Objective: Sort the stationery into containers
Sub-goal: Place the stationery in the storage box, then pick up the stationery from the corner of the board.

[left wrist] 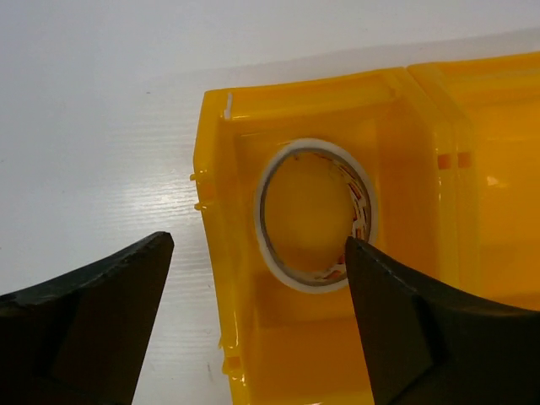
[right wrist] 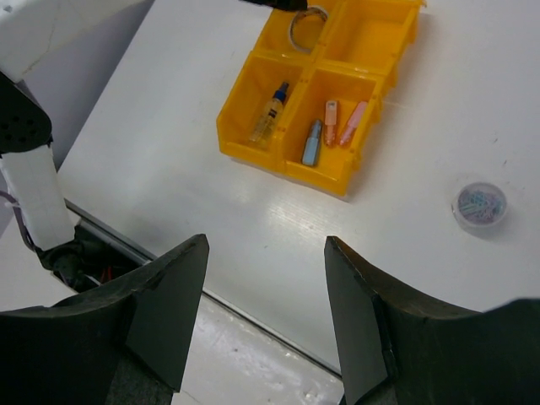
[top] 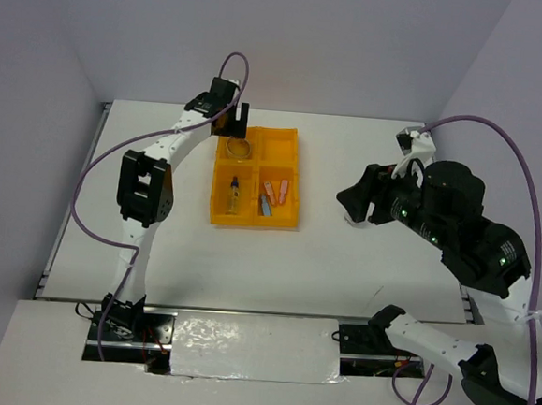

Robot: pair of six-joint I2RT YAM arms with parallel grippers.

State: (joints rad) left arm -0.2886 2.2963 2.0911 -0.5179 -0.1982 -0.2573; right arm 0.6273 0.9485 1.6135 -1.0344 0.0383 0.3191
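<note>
Tape sits in the far-left compartment of the bright orange-yellow plastic four-compartment tray (right wrist: 270, 159). It is a beige tape ring (left wrist: 361, 202), its inner print too blurred to read. The left gripper (left wrist: 257, 245) is spread wide over it, gripping nothing. The clear bottle with blue cap (right wrist: 270, 114) lies near-left, cap towards the ring. Two pink sticks (right wrist: 331, 122) and a light-blue stick (right wrist: 312, 143) lie roughly parallel alongside. The small clear-grey round tub of paper clips rests apart on the white worktop (right wrist: 169, 126). The right gripper (right wrist: 266, 245) hangs open.

White table (top: 340, 283), pale lilac walls (top: 359, 41)
</note>
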